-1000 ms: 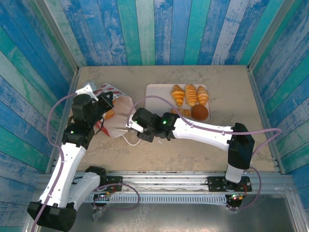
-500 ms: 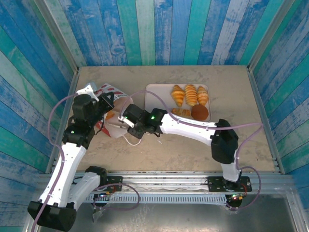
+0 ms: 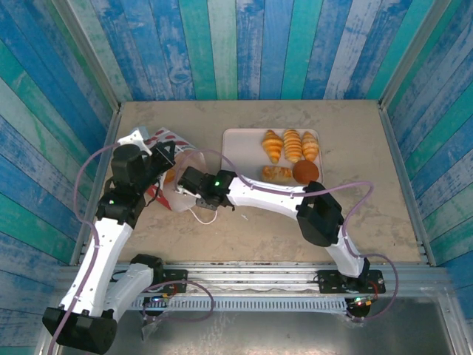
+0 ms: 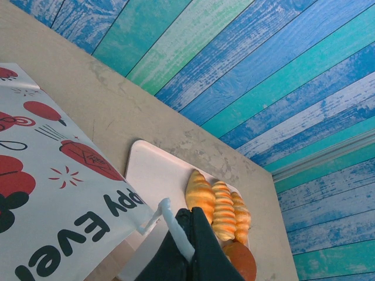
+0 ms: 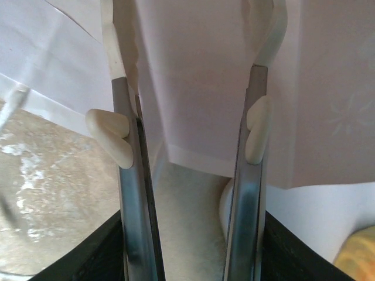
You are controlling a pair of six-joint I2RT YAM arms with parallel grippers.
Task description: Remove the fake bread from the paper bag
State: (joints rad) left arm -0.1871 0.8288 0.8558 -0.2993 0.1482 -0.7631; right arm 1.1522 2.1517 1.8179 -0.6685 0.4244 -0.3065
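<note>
- Since the earlier top frame, the right arm has stretched farther left. It has carried the right gripper (image 3: 188, 185) from in front of the paper bag (image 3: 168, 137) into its mouth. The left arm has stayed put.
- Top view: the paper bag lies on its side at the left of the table (image 3: 355, 133), mouth facing right, with the left gripper (image 3: 165, 154) at its upper rim. Five pieces of fake bread (image 3: 293, 145) rest on the pink tray (image 3: 236, 148) just right of the bag. An orange piece (image 3: 170, 176) shows inside the bag's mouth.
- Left wrist view: the left gripper (image 4: 190, 249) is closed, pinching a white strip at the bag's rim; cord or paper edge cannot be told. The bag's printed side (image 4: 53, 193) lies lower left, and the tray (image 4: 155, 172) with three croissants (image 4: 222, 202) lies beyond.
- Right wrist view: the right gripper (image 5: 190, 35) has its jaws about half apart and grips nothing. Its fingers (image 5: 130, 193) reach into the bag's white interior (image 5: 193, 88). A yellow corner of bread (image 5: 358, 253) sits lower right, apart from the fingers.
</note>
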